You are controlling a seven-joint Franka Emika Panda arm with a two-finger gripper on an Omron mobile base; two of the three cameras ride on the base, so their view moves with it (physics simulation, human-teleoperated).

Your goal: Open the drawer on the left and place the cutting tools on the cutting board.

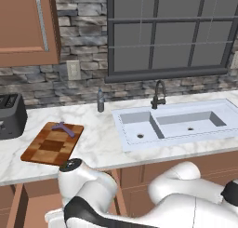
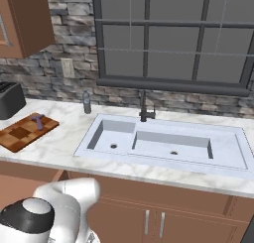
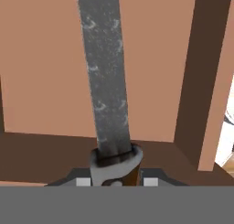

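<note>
The drawer stands pulled open below the marble bench, where the cutting board carries the purple Y-shaped tool (toaster beside it). In the hand view the claw is clamped on the knife inside the drawer.

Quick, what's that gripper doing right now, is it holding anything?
Gripper: shut on the knife, over the open drawer.

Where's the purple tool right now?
The purple tool lies on the far end of the cutting board, left of the sink and right of the toaster.
</note>
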